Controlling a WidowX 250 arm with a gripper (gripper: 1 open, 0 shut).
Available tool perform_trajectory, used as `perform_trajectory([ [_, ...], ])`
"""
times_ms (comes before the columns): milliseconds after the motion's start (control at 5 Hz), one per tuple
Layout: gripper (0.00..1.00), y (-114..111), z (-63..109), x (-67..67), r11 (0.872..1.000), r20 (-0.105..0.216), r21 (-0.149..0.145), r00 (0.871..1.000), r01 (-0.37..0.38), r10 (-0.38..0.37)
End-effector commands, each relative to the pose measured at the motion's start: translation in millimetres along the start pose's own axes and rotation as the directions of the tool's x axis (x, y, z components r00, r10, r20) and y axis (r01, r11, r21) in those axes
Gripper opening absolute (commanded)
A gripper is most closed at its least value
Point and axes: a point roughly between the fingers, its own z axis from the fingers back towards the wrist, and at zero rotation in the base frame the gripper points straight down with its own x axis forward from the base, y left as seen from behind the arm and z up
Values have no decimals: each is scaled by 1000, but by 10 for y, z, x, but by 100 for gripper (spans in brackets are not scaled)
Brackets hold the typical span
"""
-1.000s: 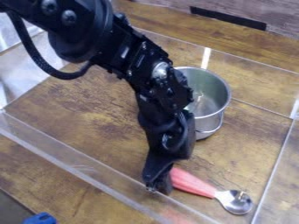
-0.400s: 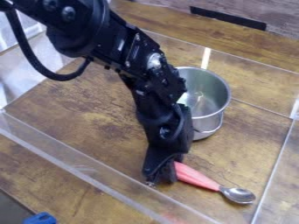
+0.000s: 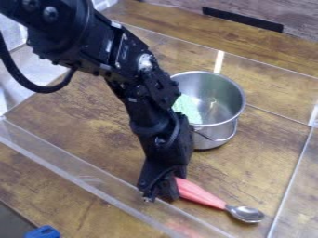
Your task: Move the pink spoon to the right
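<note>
The pink spoon looks light, stiff, slippery; its flat handle suits gripping; the gripper covers that end, jaws' state unclear.

The pincer presses down at the pink spoon's handle end beside the steel pot.

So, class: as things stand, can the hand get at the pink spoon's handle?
Probably yes. The hand is already down at the handle end of the spoon, and nothing lies between them. The pot stands well behind, out of the way. Whether it has gripped yet is unclear.
</note>
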Motion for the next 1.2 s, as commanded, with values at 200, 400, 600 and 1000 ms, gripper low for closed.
perform_trajectory([
  [200, 100, 125, 138, 314, 992, 53, 39, 991, 121, -123],
  [400, 100, 138, 64, 397, 991, 63, 33, 989, 130, -132],
  [600, 100, 160, 43, 447, 990, 75, 30, 988, 134, -136],
  [1000, 100, 137, -35, 757, 977, 112, 22, 970, 214, -215],
])
